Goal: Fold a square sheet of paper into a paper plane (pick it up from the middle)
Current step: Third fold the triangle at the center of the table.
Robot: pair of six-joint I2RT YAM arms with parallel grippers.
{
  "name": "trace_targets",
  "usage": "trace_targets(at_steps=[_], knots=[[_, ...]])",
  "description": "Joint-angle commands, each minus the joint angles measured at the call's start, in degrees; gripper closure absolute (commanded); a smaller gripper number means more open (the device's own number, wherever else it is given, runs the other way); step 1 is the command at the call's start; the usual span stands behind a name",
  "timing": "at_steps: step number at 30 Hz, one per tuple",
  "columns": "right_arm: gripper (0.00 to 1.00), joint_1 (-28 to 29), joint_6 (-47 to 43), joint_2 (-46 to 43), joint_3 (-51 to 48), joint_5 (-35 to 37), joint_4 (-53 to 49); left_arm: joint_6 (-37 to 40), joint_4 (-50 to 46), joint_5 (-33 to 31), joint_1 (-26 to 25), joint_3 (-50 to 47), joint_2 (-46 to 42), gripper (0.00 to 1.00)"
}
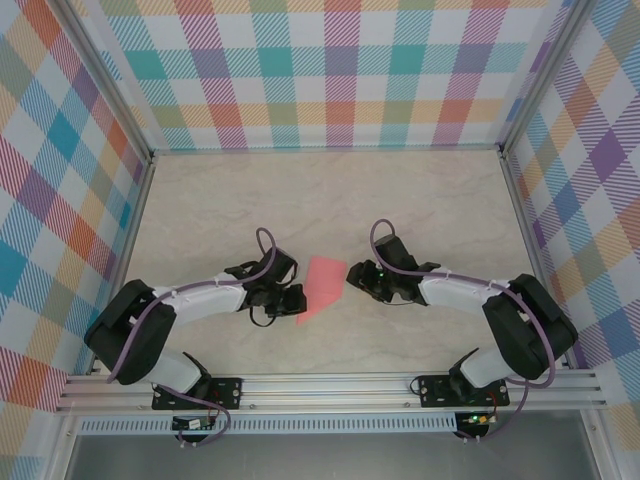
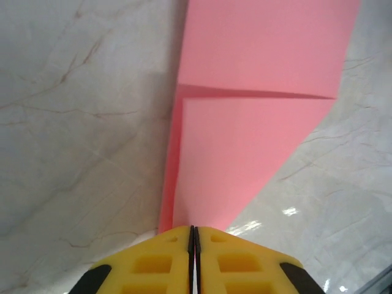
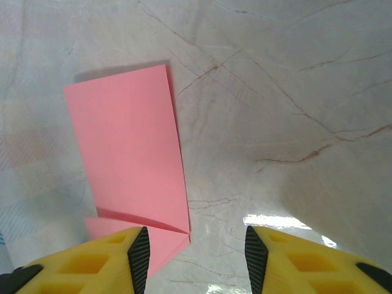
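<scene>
- Left of centre in the overhead view, the left arm's two-finger claw (image 1: 296,299) reaches toward the middle of the pale marble-patterned tabletop (image 1: 420,200), its black tip touching the lower left end of the paper.
- In the left wrist view, that claw's (image 2: 192,230) yellow fingers (image 2: 153,263) sit at the bottom edge of the frame, pressed together along a thin dark seam. The narrow end of the paper passes beneath the fingertips, not held between them.
- The salmon-pink folded paper plane (image 1: 323,283) lies at the centre of the overhead view, between the two claws. It is wide at the top and tapers to a point at the lower left.
- From the left wrist camera, the paper (image 2: 245,141) fans out from the fingertips toward the upper right of the frame. A fold line (image 2: 257,93) crosses it, and a shadow lies along its left edge.
- Right of centre in the overhead view, the right arm's claw (image 1: 352,273) stands just beside the paper's upper right edge.
- In the right wrist view, this claw (image 3: 196,236) is released, with bare tabletop (image 3: 294,92) showing in the gap between its yellow fingers (image 3: 92,266). The paper (image 3: 125,141) lies in the left half of the frame, its lower corner passing behind the left-hand finger.
</scene>
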Motion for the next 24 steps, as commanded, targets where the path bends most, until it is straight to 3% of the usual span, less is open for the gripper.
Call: trace_targets(at_steps=[1, 16, 24], knots=[[0.51, -0.06, -0.19, 0.45, 0.89, -2.59, 0.06, 1.33, -4.05, -2.30, -0.02, 3.39, -2.93, 0.87], [0.47, 0.71, -0.38, 6.10, 4.23, -7.45, 1.85, 4.05, -5.23, -4.02, 0.04, 10.34, 5.92, 0.85], [0.46, 1.43, 0.73, 7.48, 4.22, -8.08, 3.41, 4.32, -8.61, -7.78, 0.22, 12.35, 11.72, 0.89]])
